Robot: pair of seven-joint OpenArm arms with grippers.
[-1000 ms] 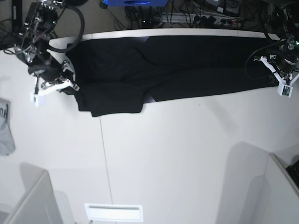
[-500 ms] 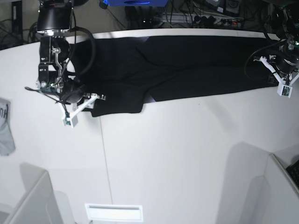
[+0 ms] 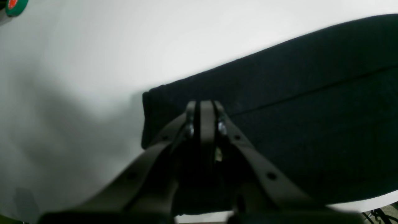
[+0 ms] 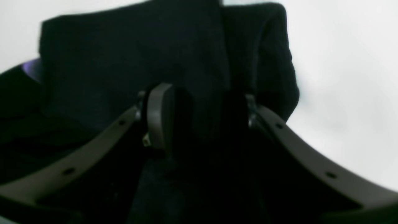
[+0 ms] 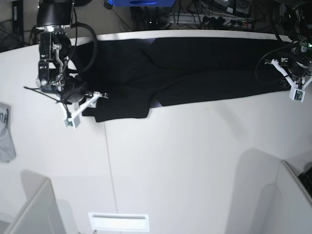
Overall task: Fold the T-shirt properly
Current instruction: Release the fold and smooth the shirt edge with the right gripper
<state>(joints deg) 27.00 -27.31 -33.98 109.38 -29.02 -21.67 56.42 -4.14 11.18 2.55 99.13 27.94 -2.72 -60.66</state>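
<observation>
Left claw (image 3: 203,107) is pressed together, tips above the T-shirt (image 5: 180,68) hem near its corner; we can't tell if cloth is pinched between them. Right claw (image 4: 199,124) is about half open w/ black cloth bunched between the fingers (image 4: 158,119), touching the fabric but not closed on it. In base view we see right claw (image 5: 83,105) at the shirt's lower-left corner, left claw (image 5: 295,80) at the far end. T-shirt lies stretched along the back edge of the white table (image 5: 195,161), plain black side up, small purple bit showing at a fold. Grey cloth (image 5: 6,134) at table's left edge. Cables & gear behind the table.
</observation>
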